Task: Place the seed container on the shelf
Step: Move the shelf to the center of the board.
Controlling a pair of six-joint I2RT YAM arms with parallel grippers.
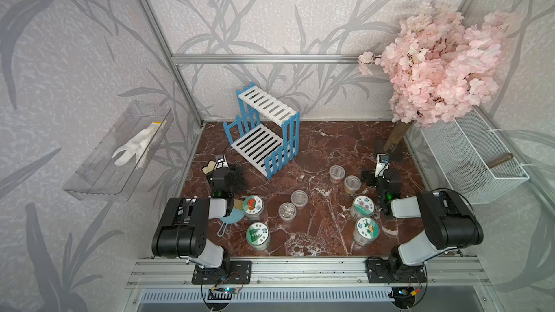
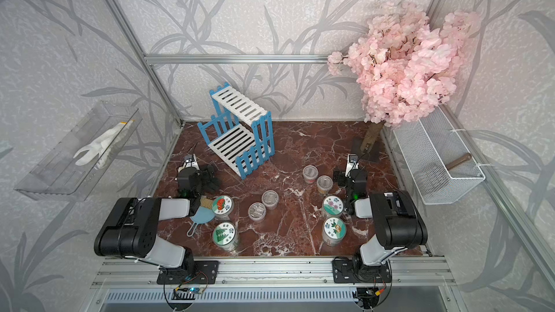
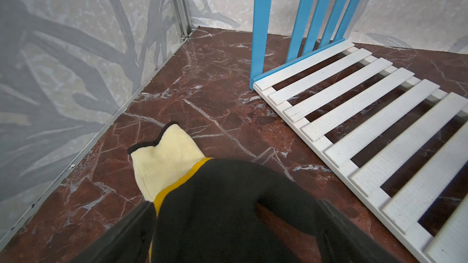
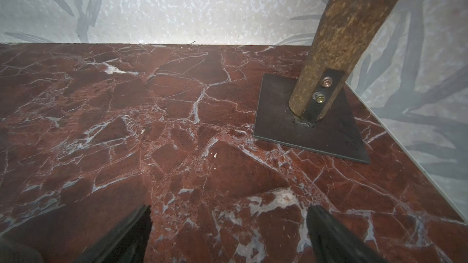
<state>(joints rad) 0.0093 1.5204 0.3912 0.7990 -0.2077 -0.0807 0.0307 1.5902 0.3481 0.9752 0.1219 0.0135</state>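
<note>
Top views: shelf [image 1: 268,106] bare, seed containers [image 1: 253,205] all on bench [image 1: 315,151]. Wrist views: left gripper [image 3: 234,208], right gripper [image 4: 228,211] spread wide, empty. Task unstarted.

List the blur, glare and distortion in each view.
Both top views: wide-angle splay toward the edges, tray edges glinting. Left wrist view: glove soft near the lens, shelf slats sharp. Right wrist view: right gripper fingers blurred, table with pale sheen at the back.
</note>
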